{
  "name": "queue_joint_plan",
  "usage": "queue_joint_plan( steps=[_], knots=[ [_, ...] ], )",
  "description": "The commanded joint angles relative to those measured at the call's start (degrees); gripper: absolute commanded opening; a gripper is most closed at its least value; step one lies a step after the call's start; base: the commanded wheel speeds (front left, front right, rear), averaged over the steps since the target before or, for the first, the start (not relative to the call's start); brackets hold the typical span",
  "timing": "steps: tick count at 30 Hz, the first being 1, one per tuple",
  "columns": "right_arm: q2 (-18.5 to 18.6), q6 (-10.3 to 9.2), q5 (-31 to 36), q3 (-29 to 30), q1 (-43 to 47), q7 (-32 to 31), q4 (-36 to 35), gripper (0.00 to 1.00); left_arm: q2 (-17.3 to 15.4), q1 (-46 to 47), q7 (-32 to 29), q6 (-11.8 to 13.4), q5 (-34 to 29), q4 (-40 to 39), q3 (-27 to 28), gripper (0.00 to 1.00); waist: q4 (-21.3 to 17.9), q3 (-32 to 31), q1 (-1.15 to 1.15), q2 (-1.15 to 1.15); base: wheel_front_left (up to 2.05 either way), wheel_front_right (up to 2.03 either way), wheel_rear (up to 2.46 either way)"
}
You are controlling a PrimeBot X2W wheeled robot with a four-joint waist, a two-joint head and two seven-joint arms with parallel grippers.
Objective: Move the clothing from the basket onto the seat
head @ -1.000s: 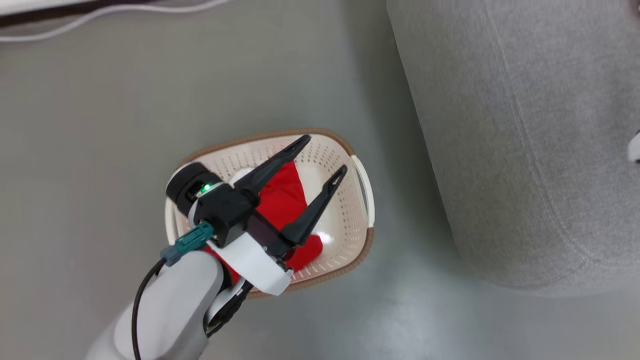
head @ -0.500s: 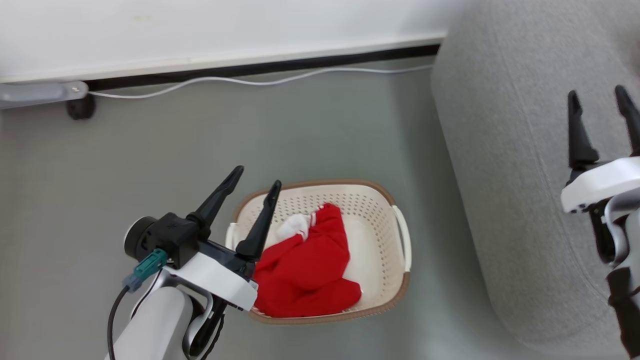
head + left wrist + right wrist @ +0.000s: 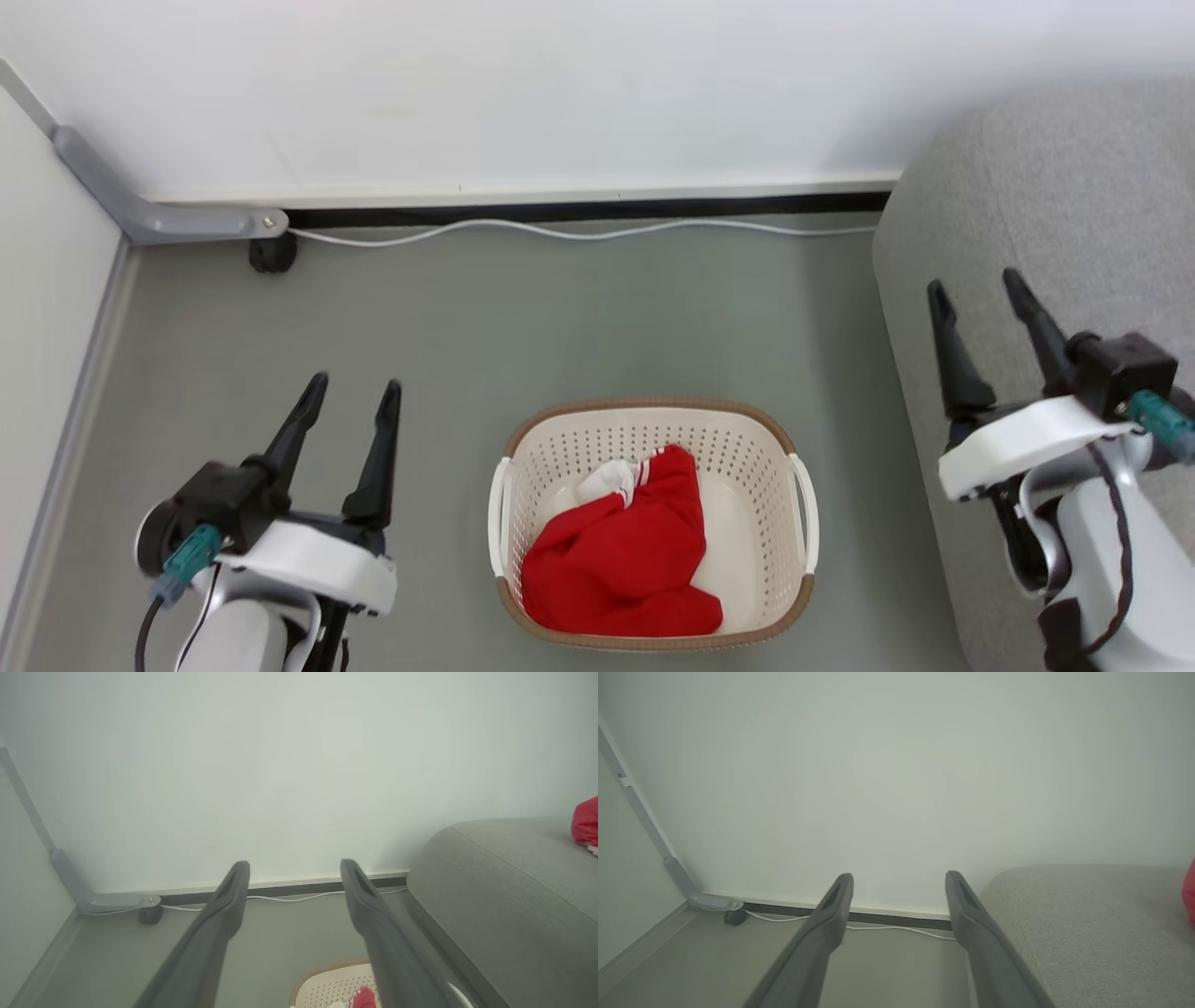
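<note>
Grey metal rail [image 3: 168, 222] runs down the room's corner at far left, and a side wall closes that flank. Just inside it the left end effector [image 3: 357, 383] hangs over bare floor [image 3: 560, 317], its fingers spread wide with nothing between them. To its right, apart from it, the basket [image 3: 653, 405] stands on the floor. The clothing [image 3: 621, 560], a crumpled red bundle with a little white trim, lies inside toward the near-left wall. Further right, the right end effector [image 3: 973, 280] hovers above the rounded edge of the seat [image 3: 1027, 187], equally wide open and empty. The left wrist view catches a red piece [image 3: 585, 821] lying on the seat cushion at the frame's far right.

The job looks partly done: one garment appears delivered, while the bundle in the basket is yet to be lifted.

There is generous open floor behind the basket, and the white cable [image 3: 560, 231] along the skirting is well clear of the work. Only a narrow strip of floor separates the right handle [image 3: 805, 509] from the seat's side. Any carry must likely rise over the brown rim, then over that rounded edge.
</note>
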State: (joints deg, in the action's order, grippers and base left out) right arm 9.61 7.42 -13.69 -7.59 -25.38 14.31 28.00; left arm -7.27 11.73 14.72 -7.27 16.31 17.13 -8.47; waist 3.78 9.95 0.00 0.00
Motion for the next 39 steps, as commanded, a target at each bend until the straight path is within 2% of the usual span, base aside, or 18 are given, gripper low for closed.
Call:
queue_joint_plan(
  steps=[1,8,19,39],
  knots=[
    [-0.2,0.07,-0.3,-1.2,1.1,0.7,-2.0,1.0,-0.6,-0.2,0.3,-0.2,-0.9,-1.1,3.1,1.0,0.7,-1.3,0.0,0.0,0.0,0.0,0.0],
    [-2.2,0.07,-0.4,1.3,7.3,0.7,-4.8,1.0,1.2,-3.4,0.3,-0.2,-3.5,-0.9,8.4,1.0,1.8,-4.7,0.0,0.0,0.0,0.0,0.0],
    [-4.1,0.07,0.6,1.4,15.0,0.7,-8.3,1.0,1.9,-8.0,0.3,-0.2,-4.7,-1.1,10.1,1.0,0.2,-6.7,0.0,0.0,0.0,0.0,0.0],
    [-4.4,0.07,1.2,0.2,14.7,0.7,-9.0,1.0,2.7,-8.4,0.3,-0.2,-5.1,-1.2,9.7,1.0,-0.8,-4.9,0.0,0.0,0.0,0.0,0.0]
  ],
)
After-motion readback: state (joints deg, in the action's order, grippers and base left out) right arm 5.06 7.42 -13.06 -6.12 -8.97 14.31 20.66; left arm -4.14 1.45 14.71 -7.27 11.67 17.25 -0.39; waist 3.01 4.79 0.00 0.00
